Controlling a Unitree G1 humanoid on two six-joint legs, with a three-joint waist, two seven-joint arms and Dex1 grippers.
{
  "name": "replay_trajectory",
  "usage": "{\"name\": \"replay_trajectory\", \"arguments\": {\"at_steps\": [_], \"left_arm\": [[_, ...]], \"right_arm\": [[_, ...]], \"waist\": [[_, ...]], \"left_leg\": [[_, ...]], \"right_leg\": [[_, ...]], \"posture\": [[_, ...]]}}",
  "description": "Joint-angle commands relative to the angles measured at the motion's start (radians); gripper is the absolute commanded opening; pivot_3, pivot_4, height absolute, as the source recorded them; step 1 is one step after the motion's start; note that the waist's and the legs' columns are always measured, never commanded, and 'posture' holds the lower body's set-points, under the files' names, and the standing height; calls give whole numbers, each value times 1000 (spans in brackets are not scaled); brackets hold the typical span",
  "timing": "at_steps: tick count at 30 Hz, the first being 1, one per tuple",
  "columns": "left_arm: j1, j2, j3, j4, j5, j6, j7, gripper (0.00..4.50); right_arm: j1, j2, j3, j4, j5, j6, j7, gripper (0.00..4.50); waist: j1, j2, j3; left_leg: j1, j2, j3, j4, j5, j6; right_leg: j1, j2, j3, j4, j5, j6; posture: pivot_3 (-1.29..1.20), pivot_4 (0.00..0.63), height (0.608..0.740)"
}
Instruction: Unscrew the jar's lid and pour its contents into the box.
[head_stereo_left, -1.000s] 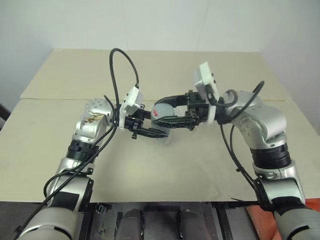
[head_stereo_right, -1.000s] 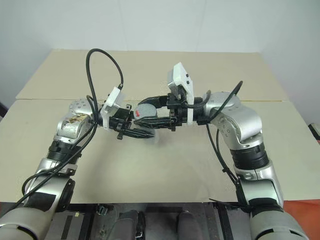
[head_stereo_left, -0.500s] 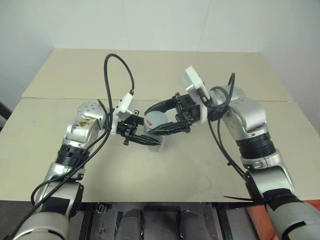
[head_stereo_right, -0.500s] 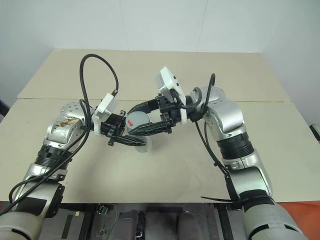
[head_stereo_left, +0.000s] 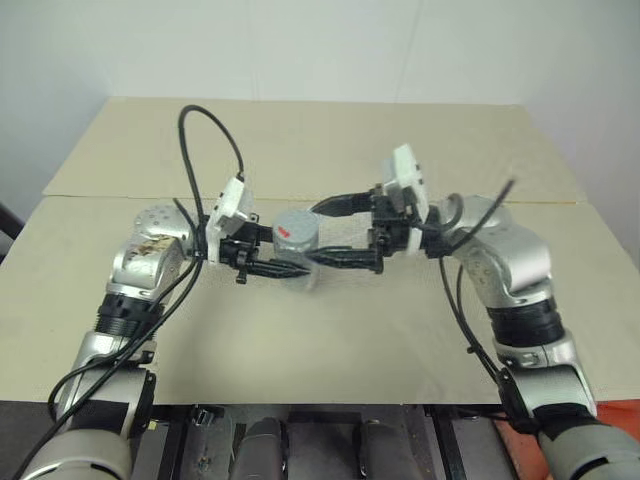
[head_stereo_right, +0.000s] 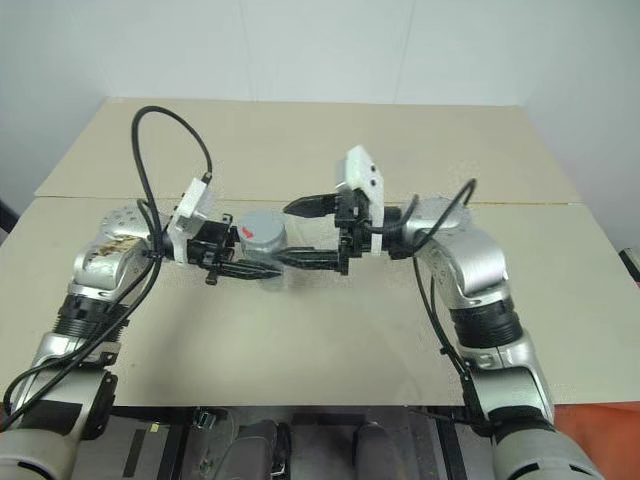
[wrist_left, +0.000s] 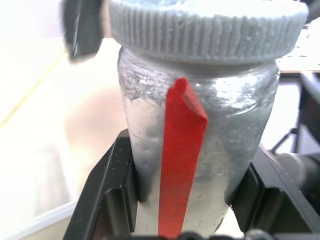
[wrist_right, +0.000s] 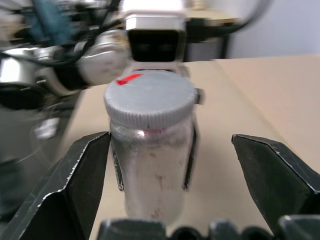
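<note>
A beige table (head_stereo_left: 330, 340) runs across the middle of the frame, a seam (head_stereo_left: 560, 203) crossing it from left to right. A pale wall (head_stereo_left: 320, 45) stands along the top edge.

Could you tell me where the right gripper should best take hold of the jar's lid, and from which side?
Grip the lid by its ribbed rim, coming level from the robot's right: the left gripper clamps the upright jar lower down, leaving the rim clear.

Bright even light, soft shadows, left wrist view overexposed, right wrist view's background motion-blurred
</note>
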Motion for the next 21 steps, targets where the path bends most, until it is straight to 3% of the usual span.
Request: {"name": "replay_trajectory", "arguments": {"at_steps": [1,10,15,21], "left_arm": [[10,5,51,-24,8,15,91,2035],[23,-78,57,-91,84,62,401,2035],[13,-110,51,-109,110,114,509,2035],[13,-111,57,-139,86,135,504,2035]], "right_arm": [[27,5,-94,-128,32,56,-151,4477],[48,89,-93,-330,57,264,-466,4477],[-6,170,-34,-307,-7,293,-614,4477],[-47,224,28,-239,-99,267,-704,4477]], "waist": [[-1,0,0],[-1,0,0],[-4,0,0],[-4,0,0]], "left_leg": [[0,0,-1,0,0,0],[0,0,-2,0,0,0],[0,0,-2,0,0,0],[0,-1,-1,0,1,-1]], "right_leg": [[0,0,0,0,0,0],[0,0,0,0,0,0],[0,0,0,0,0,0],[0,0,0,1,0,0]], "posture": [[0,150,740],[0,150,740],[0,150,740],[0,150,740]]}}
